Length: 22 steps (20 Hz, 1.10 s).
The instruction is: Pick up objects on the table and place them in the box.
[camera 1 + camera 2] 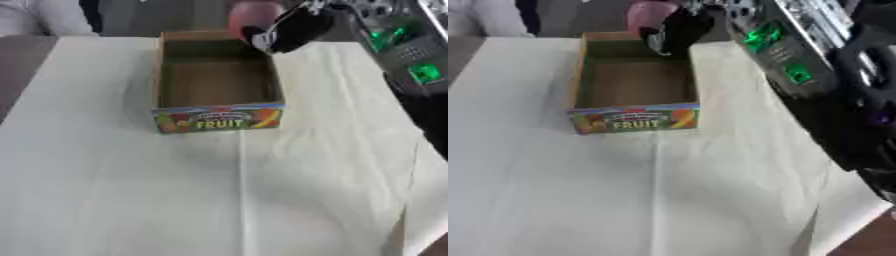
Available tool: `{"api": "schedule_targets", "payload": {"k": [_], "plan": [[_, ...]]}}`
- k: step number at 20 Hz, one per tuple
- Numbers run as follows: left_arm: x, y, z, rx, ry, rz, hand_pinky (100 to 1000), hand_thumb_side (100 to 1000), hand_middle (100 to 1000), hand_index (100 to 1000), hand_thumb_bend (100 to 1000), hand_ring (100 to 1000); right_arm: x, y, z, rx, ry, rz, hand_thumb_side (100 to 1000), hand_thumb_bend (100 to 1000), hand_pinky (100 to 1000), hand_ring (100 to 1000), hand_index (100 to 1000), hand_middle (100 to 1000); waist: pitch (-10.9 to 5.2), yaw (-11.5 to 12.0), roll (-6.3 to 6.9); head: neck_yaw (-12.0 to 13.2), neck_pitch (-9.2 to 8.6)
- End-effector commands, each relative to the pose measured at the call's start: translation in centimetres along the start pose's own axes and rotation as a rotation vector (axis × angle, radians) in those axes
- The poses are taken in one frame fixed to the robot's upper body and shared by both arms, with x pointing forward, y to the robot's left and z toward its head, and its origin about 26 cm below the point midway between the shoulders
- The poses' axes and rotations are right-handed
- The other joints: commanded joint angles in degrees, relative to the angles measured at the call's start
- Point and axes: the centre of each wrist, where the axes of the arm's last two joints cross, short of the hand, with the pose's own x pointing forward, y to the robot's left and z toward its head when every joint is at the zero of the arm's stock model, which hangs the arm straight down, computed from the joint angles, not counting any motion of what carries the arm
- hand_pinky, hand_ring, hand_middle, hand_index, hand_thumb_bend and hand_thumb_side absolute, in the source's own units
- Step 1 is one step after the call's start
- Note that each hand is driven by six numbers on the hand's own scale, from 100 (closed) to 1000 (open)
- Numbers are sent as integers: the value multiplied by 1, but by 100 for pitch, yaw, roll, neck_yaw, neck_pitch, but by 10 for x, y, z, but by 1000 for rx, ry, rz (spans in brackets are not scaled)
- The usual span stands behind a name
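Observation:
An open cardboard box (217, 80) with a colourful FRUIT label on its front wall (219, 120) stands on the white cloth, toward the far middle of the table. Nothing shows inside it. My right hand (293, 29) comes in from the upper right and hangs over the box's far right corner. Its black fingers are curled round a pink round object (252, 15), which sits just above and behind the box's far rim. The blur hides the object's details. My left hand shows in neither view.
My right arm (798, 65), dark with green lights, runs down the right side. A white cloth (219, 200) covers the table, with creases down the middle. A person in white (35, 17) is at the far left corner. The brown table edge (859, 240) shows at lower right.

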Motion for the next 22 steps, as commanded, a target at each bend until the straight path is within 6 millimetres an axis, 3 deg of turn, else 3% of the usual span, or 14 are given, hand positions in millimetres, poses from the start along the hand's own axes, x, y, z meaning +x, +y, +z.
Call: {"api": "schedule_targets", "payload": {"k": [1,10,11,13,22], "plan": [[6,-2,-5,-14,-31,13,700,717,640,832,100,703,0,-1,-19,-8,45,-4,152,250,705,768,519,511,-84,35,10,-51,-103],[7,-5,-6,-22,-36,23,700,718,639,831,100,702,-7,26,-64,-34,110,-19,145,220,705,767,529,511,21,117,0,-130,-200],[7,-5,-7,-23,-36,24,701,718,639,831,100,702,-8,29,-67,-34,110,-20,118,247,706,767,531,512,31,122,1,-136,-202],[7,-5,-7,-23,-36,25,701,718,639,831,100,702,-9,36,-72,-32,110,-20,132,196,708,768,534,514,51,127,4,-146,-202],[7,-7,-7,-27,-37,29,700,718,639,831,100,702,-14,61,-89,-1,117,-5,114,171,712,772,544,523,98,136,3,-211,-193]]}}
